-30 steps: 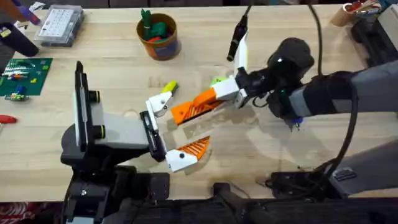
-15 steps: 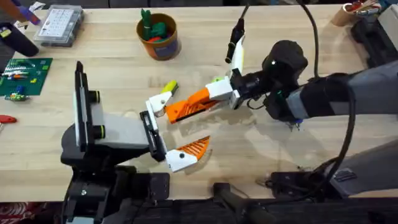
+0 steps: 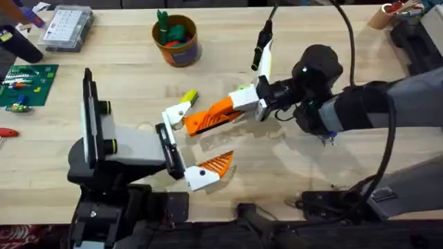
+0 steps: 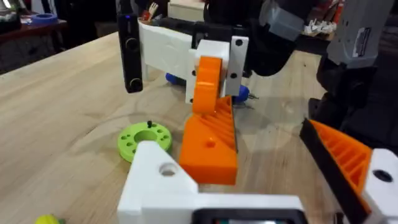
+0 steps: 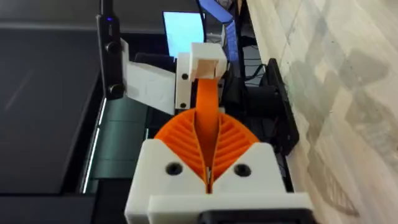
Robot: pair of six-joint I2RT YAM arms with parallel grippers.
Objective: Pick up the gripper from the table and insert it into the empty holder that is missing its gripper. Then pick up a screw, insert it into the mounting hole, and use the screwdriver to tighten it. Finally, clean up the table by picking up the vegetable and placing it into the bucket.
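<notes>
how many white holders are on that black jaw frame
2, both on the black jaw frame: the empty holder, close to the gripper held by the right hand, and the other holder, carrying its orange finger.

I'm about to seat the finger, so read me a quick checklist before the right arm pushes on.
1. Right gripper shut on the orange gripper: ok.
2. Left gripper open, holder empty: ok.
3. Orange gripper seated in the holder: not ok, its end sits beside it.
4. Mounting holes lined up: cannot tell.
5. Bucket away from the work: ok.
</notes>
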